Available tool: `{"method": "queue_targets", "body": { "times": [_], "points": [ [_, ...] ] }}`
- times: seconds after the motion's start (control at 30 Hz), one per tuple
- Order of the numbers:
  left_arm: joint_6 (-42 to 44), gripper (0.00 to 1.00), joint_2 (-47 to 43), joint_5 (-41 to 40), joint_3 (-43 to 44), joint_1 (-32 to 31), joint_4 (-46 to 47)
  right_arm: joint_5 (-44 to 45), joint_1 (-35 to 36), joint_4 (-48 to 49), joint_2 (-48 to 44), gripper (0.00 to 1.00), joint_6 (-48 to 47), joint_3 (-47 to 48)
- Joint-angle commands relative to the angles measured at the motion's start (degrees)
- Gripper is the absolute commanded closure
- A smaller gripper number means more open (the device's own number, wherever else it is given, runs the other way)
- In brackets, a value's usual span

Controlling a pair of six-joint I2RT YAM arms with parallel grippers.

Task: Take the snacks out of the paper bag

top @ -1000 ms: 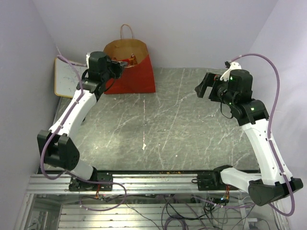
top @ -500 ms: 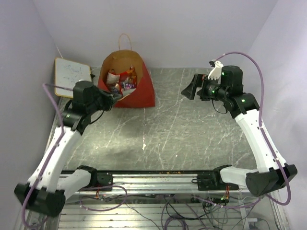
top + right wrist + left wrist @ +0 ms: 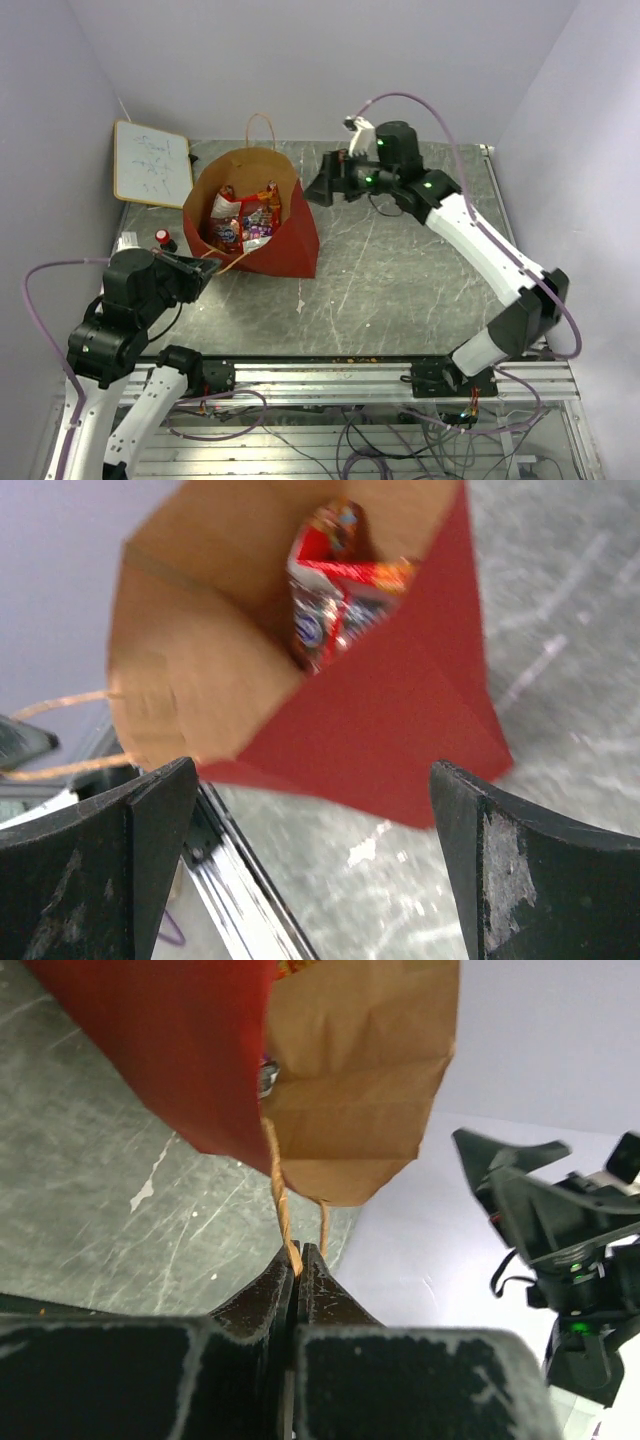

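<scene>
The paper bag [image 3: 290, 235], red outside and brown inside, stands tilted at the table's left with its mouth open upward. Several glossy snacks [image 3: 243, 222], red, purple and silvery, lie inside it. My left gripper [image 3: 208, 271] is shut on the bag's near twisted handle [image 3: 281, 1210]; the left wrist view shows the jaws [image 3: 297, 1260] pinching it. My right gripper [image 3: 322, 185] is open and empty, hovering just right of the bag's rim. In the right wrist view the wide-open gripper [image 3: 320, 850] is above the bag [image 3: 400, 720], and the snacks [image 3: 335, 580] show inside.
A white board [image 3: 152, 163] leans at the far left wall. A small red-capped object [image 3: 162, 237] stands left of the bag. The bag's far handle [image 3: 262, 125] sticks up. The metal rail [image 3: 330, 372] runs along the near edge.
My left arm has pulled back toward the near left with the handle, drawing the bag nearer and tilting its mouth open. My right arm has swung left to the bag's rim.
</scene>
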Motion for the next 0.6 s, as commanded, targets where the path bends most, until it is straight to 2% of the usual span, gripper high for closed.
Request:
{"method": "queue_targets", "body": {
  "times": [0.0,0.23,0.4,0.5,0.57],
  "points": [
    [-2.2,0.93,-2.6,-1.9,-1.6,-0.1,-4.6,-0.6,3.7,8.9,7.9,0.01,3.5,8.5],
    [1.2,0.93,-0.7,-4.3,1.9,-0.1,-8.7,8.4,4.3,9.5,24.2,0.00,0.0,26.4],
    [4.7,0.93,3.6,-3.4,3.6,-0.1,-6.4,12.1,4.2,6.9,36.1,0.03,-3.0,41.7],
    [7.3,0.93,6.7,-3.7,5.4,-0.1,-6.4,11.9,4.1,11.2,39.6,0.07,-2.3,43.3],
    [9.1,0.93,8.6,-4.0,6.7,-0.1,-6.5,10.9,4.1,14.5,41.7,0.15,-1.8,43.6]
  ]
}}
